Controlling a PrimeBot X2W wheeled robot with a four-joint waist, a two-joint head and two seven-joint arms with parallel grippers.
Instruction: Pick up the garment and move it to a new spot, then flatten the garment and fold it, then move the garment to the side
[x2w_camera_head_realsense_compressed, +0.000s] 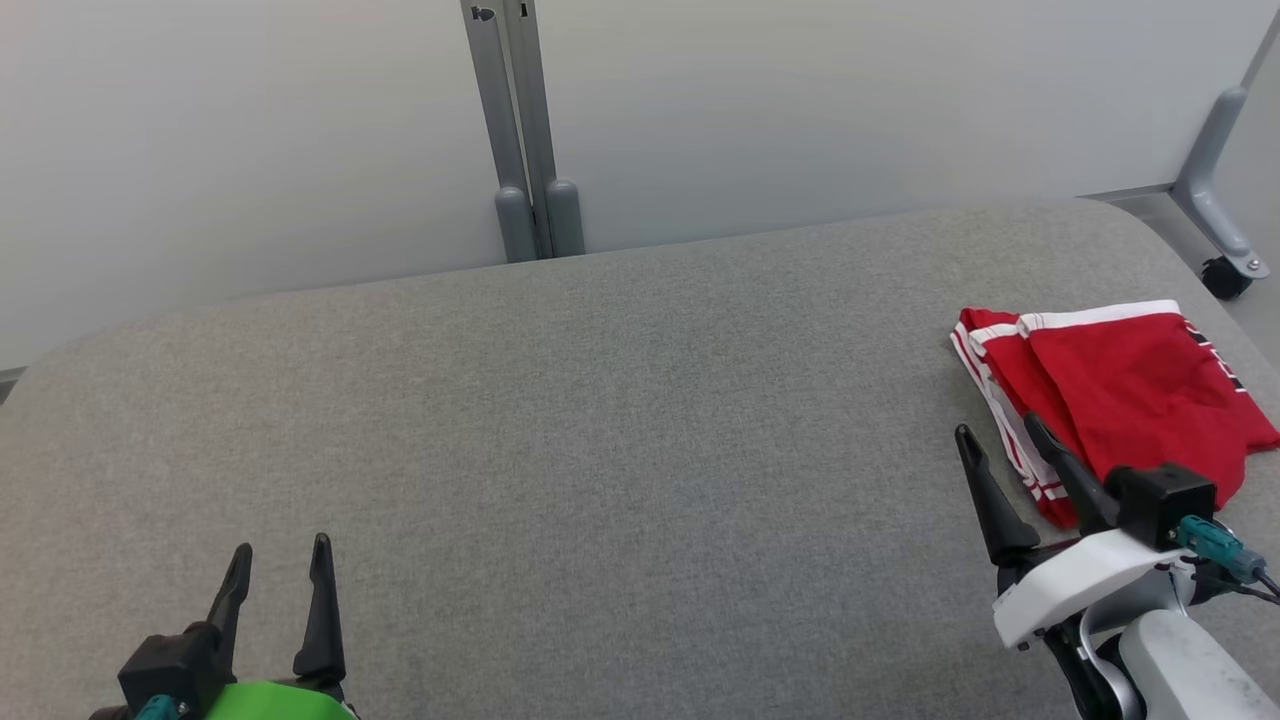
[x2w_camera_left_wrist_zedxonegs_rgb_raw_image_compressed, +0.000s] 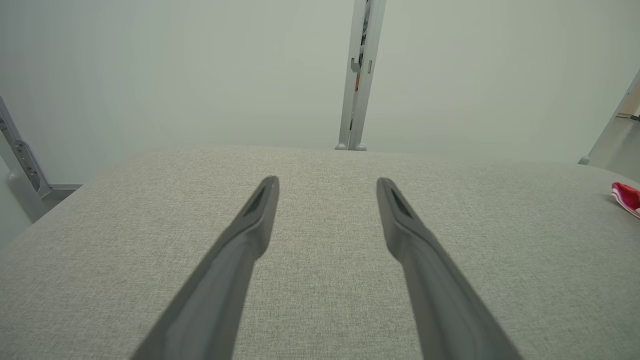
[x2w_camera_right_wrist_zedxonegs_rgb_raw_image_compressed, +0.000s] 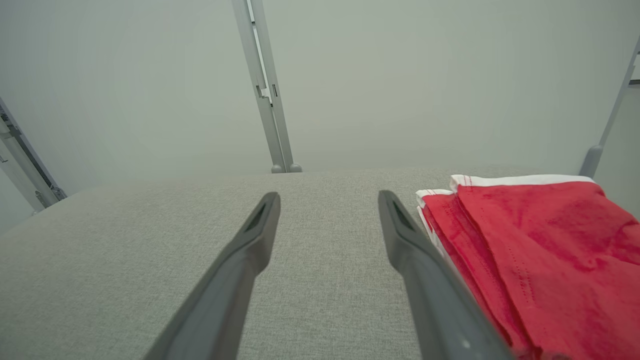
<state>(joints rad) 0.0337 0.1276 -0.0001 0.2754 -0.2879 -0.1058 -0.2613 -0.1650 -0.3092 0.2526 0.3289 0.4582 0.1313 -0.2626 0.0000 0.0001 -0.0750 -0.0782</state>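
The garment (x2w_camera_head_realsense_compressed: 1130, 395) is red with white stripes and trim, folded and lying flat near the right edge of the grey padded table (x2w_camera_head_realsense_compressed: 600, 450). My right gripper (x2w_camera_head_realsense_compressed: 1000, 432) stands open just left of the garment's near corner, fingers empty; in the right wrist view the garment (x2w_camera_right_wrist_zedxonegs_rgb_raw_image_compressed: 540, 255) lies right beside the right finger of that gripper (x2w_camera_right_wrist_zedxonegs_rgb_raw_image_compressed: 327, 200). At the lower left my left gripper (x2w_camera_head_realsense_compressed: 282, 552) is open and empty, far from the garment. In the left wrist view the left gripper (x2w_camera_left_wrist_zedxonegs_rgb_raw_image_compressed: 327, 184) points over bare table, with a red corner of the garment (x2w_camera_left_wrist_zedxonegs_rgb_raw_image_compressed: 627, 197) at the far right.
A pale partition wall stands behind the table, with a grey upright post (x2w_camera_head_realsense_compressed: 520, 130) at its middle. A grey leg with a castor wheel (x2w_camera_head_realsense_compressed: 1225, 275) stands off the table's far right corner. The table's left and middle are bare grey fabric.
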